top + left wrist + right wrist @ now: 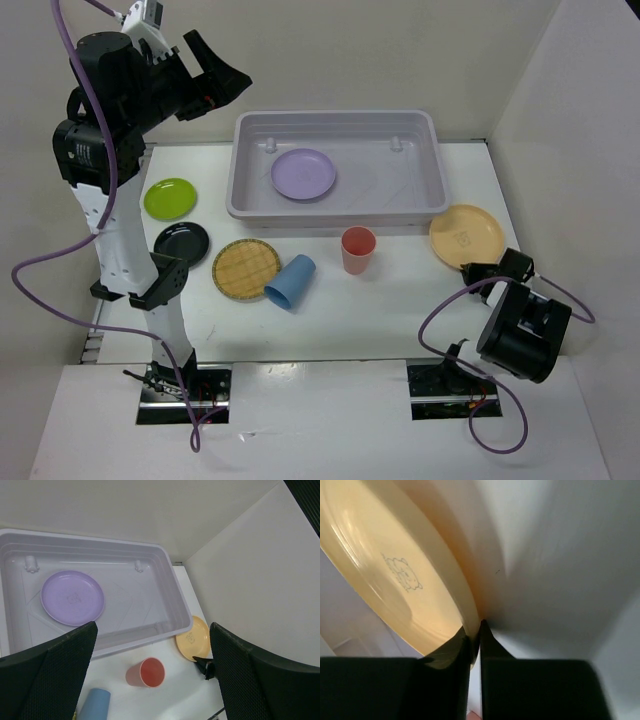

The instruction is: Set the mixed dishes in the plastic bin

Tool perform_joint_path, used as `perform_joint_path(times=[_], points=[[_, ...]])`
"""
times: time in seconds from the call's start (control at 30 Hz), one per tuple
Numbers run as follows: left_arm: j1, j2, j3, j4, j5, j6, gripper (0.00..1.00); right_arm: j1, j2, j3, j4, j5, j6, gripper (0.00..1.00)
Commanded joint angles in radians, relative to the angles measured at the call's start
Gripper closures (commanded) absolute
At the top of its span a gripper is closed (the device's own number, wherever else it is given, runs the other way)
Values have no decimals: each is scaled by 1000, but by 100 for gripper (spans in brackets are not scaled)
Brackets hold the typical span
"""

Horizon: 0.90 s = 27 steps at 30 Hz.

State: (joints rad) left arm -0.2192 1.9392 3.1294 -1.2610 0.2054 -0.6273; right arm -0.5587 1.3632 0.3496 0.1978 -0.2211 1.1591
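My right pincer (pixel 478 268) is pinched narrow on the near rim of the orange-yellow plate (pixel 466 236), which lies by the right edge of the counter (pixel 380 310), just beside the near right corner of the plastic bin (pixel 335 212). From this grip the bin lies far and leftward. My left pincer (pixel 215 78) hangs wide and empty over the far left corner, well apart.

- lavender plate (pixel 303 173), pale lavender-grey bin (pixel 335 214)
- orange-yellow plate (pixel 466 236), and there's a faint line drawing printed on it
- lime green plate (pixel 170 197), black plate (pixel 181 242)
- tan plate (pixel 246 269), woven grid pattern
- blue cup (pixel 291 281), salmon-red cup (pixel 358 250)
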Motion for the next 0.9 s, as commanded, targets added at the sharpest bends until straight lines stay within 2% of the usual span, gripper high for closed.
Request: perform_joint_path(times=[0.0, 0.1, 0.47, 0.67, 0.87], points=[[-2, -37, 8, 18, -1, 23, 1, 8, -28, 11, -104, 46, -29, 100], [-2, -37, 8, 18, -1, 23, 1, 8, -70, 11, -153, 57, -29, 100], [-2, -28, 8, 18, 42, 23, 1, 8, -518, 22, -550, 126, -39, 100], [-2, -28, 8, 18, 75, 23, 1, 8, -754, 40, -712, 163, -21, 100], [-2, -28, 8, 18, 86, 23, 1, 8, -872, 98, -819, 144, -10, 100]])
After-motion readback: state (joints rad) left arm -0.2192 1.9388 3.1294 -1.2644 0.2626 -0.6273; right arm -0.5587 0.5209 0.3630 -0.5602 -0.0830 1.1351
